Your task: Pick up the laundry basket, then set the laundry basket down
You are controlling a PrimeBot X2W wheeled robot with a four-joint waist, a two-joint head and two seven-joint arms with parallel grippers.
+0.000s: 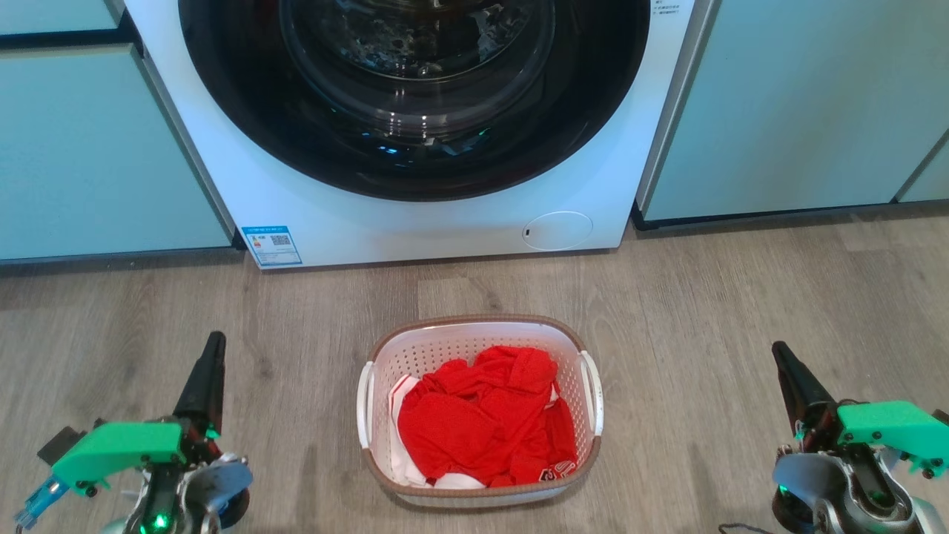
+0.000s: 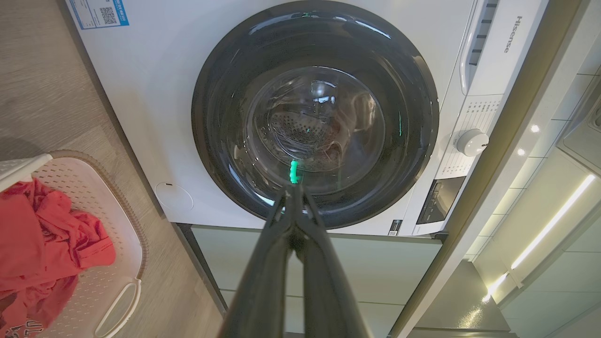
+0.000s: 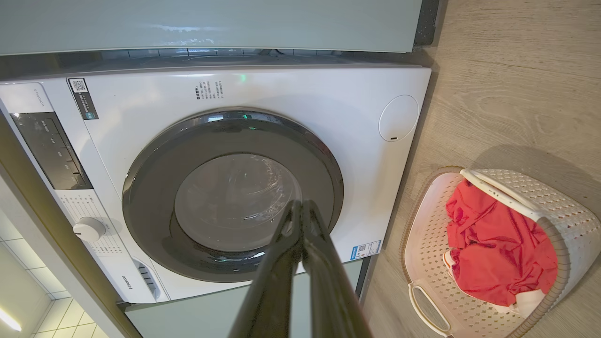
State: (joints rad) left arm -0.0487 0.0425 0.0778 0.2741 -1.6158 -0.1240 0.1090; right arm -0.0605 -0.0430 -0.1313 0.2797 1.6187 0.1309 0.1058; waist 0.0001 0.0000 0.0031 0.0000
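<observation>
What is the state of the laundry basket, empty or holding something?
Not empty: the laundry basket holds crumpled red clothing.

The grey-brown wood-grain plank floor [image 1: 704, 311] carried a small white perforated plastic laundry basket [image 1: 474, 321] with a brown rim and two white side handles, standing upright. Behind it, with bare floor between, a white front-loading washing machine [image 1: 445, 222] stood between pale green cabinets [image 1: 89, 148].

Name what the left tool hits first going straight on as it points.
The left tool would likely meet the washing machine's round door, near its edge, though depth is unclear; the laundry basket lies off that line.
</observation>
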